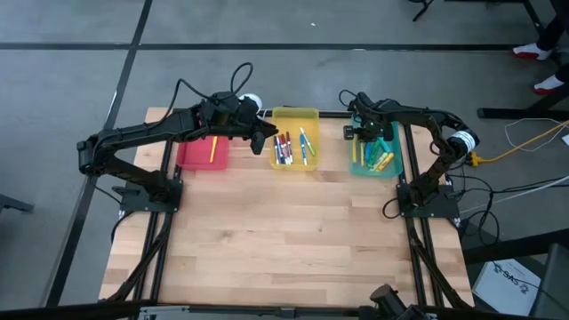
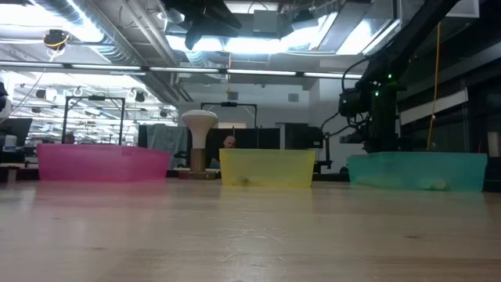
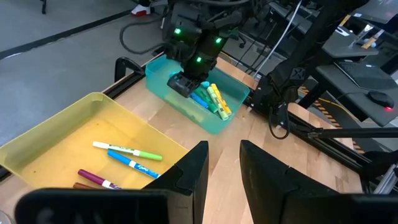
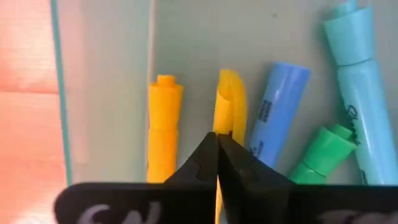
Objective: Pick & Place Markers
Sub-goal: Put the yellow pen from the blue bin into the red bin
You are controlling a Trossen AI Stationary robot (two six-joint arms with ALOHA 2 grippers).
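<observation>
Because the right gripper (image 4: 217, 149) is pressed together on the thin edge of a yellow marker (image 4: 230, 102) in the teal tray (image 1: 357, 166), the marker could be twisted out or dropped when lifted. It lies directly ahead of the fingertips, between an orange marker (image 4: 164, 127) and a blue one (image 4: 277, 102). The left gripper (image 3: 222, 163), partly spread and empty, hangs over the yellow tray (image 3: 56, 134).

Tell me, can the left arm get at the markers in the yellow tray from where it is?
Probably yes. The left gripper hangs at the yellow tray's edge, fingers apart, with the markers lying loose below and nothing over them. The right gripper is off in the teal tray.
</observation>
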